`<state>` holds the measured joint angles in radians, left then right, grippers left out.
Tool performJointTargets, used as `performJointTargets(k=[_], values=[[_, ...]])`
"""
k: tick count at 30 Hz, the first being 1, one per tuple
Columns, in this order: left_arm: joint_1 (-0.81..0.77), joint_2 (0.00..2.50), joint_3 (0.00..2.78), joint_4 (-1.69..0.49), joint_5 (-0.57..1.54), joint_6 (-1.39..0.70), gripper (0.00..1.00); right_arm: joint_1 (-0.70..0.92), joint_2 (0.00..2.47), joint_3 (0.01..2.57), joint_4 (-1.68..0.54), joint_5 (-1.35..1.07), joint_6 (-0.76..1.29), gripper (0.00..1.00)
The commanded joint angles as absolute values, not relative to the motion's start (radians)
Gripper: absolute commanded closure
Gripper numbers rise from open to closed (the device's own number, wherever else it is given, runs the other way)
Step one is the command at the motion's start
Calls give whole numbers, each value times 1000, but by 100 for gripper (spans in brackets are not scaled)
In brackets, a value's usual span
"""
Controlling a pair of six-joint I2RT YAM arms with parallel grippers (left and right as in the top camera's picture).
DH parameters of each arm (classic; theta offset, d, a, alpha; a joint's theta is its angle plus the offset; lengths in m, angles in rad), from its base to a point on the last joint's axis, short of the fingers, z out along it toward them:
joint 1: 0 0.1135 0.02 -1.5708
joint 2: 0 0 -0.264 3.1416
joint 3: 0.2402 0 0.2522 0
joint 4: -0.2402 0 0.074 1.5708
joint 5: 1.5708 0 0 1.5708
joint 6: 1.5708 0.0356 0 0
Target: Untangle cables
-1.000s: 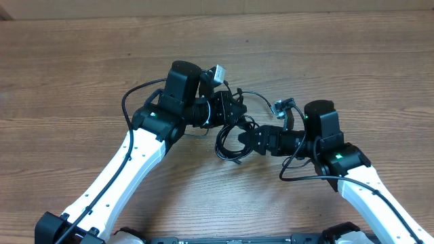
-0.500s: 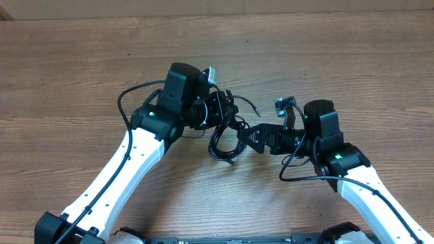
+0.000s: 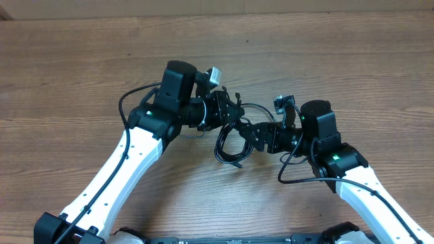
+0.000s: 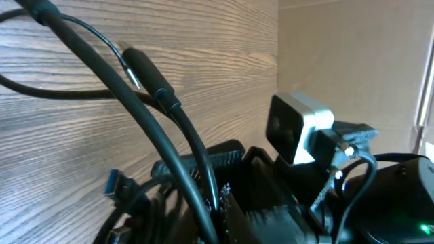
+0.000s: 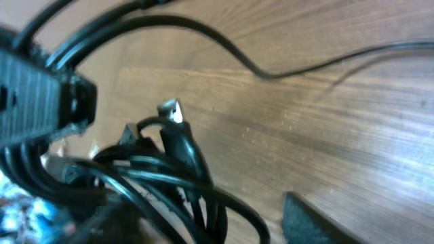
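Observation:
The cables [image 3: 229,146] are thin black cords bunched in one hanging coil between the two arms. My left gripper [image 3: 229,112] is shut on the top of the bunch; in the left wrist view the cables [image 4: 169,115] run down into its jaws [image 4: 217,218], and a blue plug [image 4: 114,184] sticks out at the left. My right gripper [image 3: 252,133] reaches in from the right, level with the coil's upper part. In the right wrist view the cables [image 5: 186,163] loop between its jaws [image 5: 203,227], with bare wood between them and the right finger [image 5: 308,220]. A metal plug tip [image 5: 171,110] points upward.
The wooden table [image 3: 352,61] lies bare around both arms. Each arm's own thicker black cable [image 3: 291,177] arcs beside it, one at the left arm [image 3: 129,102] and one at the right arm. The right wrist's camera [image 4: 298,125] shows close in the left wrist view.
The right gripper's jaws spread wide, then narrowed again around the coil as it edged closer. The coil swung slightly left and back. The left gripper kept its hold.

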<state>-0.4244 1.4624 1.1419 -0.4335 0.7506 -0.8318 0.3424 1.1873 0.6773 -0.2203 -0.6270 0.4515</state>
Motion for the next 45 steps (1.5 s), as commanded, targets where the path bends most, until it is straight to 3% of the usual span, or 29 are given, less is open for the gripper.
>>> performJointTargets(k=[1, 4, 6, 7, 9, 11, 20, 25, 29, 31, 34, 40, 45], values=[[-418, 1441, 1174, -430, 805, -846, 96, 348, 1180, 673, -211, -635, 440, 58], [-417, 1441, 1174, -430, 805, -846, 96, 348, 1180, 673, -210, -680, 440, 82], [-417, 1441, 1174, -430, 805, -847, 96, 348, 1180, 673, -211, -705, 440, 82], [-417, 1441, 1174, -430, 805, -850, 96, 348, 1180, 673, -211, -712, 441, 73], [-417, 1441, 1174, -430, 805, -869, 96, 348, 1180, 673, -214, -712, 440, 40], [-417, 1441, 1174, -423, 805, -888, 96, 348, 1180, 673, -213, -709, 440, 25], [-398, 1441, 1174, -324, 864, -899, 96, 348, 1180, 673, -210, -784, 432, 13], [-358, 1441, 1174, -343, 928, -898, 96, 347, 1180, 673, -164, -872, 410, 27], [-347, 1441, 1174, -343, 974, -899, 96, 347, 1180, 673, -127, -884, 410, 56], [-347, 1441, 1174, -343, 988, -899, 96, 347, 1180, 673, -124, -884, 410, 66], [-347, 1441, 1174, -343, 996, -920, 96, 347, 1180, 673, -125, -884, 410, 70], [-347, 1441, 1174, -340, 967, -931, 96, 347, 1180, 673, -124, -918, 411, 96], [-347, 1441, 1174, -339, 858, -932, 96, 347, 1180, 673, -130, -998, 411, 96]])
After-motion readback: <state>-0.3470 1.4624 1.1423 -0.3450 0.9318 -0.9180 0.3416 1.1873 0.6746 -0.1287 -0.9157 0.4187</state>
